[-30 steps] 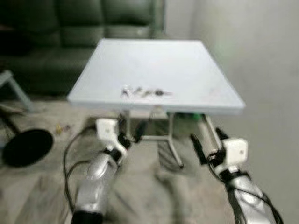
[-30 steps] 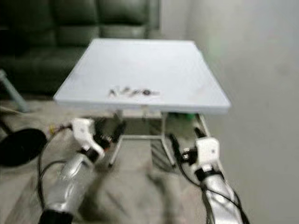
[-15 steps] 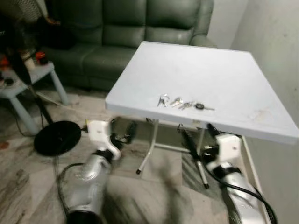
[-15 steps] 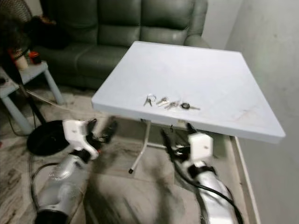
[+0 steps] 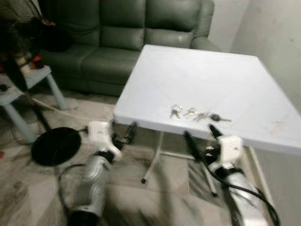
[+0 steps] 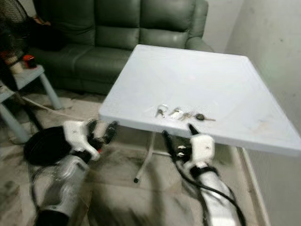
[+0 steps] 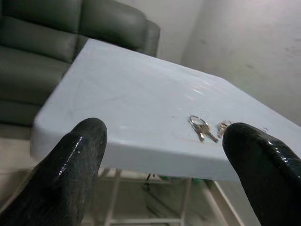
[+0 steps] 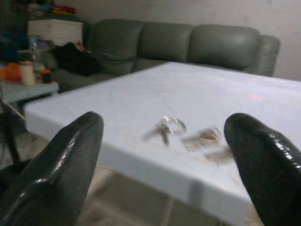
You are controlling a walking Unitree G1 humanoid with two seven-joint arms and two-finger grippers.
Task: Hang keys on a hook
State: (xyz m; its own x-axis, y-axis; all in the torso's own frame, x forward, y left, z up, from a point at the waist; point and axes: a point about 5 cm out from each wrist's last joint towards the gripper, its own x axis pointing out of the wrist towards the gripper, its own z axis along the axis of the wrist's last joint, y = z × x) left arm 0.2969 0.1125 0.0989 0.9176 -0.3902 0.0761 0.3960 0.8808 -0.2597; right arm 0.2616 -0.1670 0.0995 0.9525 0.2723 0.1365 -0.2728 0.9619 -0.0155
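Early going here: the keys (image 5: 197,113) lie untouched in a short row near the front edge of the white table (image 5: 221,75), toward 1 o'clock from the robot. The right gripper (image 5: 201,136) sits just in front of that edge, above the tabletop, fingers spread wide and grasping nothing; through its wrist camera the keys (image 8: 184,133) sit right between the two black fingers (image 8: 263,160). The left gripper (image 5: 123,133) hangs at about 11 o'clock, beside the table's corner, fingers also parted and empty. Behind the table stands a green sofa (image 5: 117,33). No hook can be made out anywhere. By my read, everything remains: reach, pick up, carry, hang.
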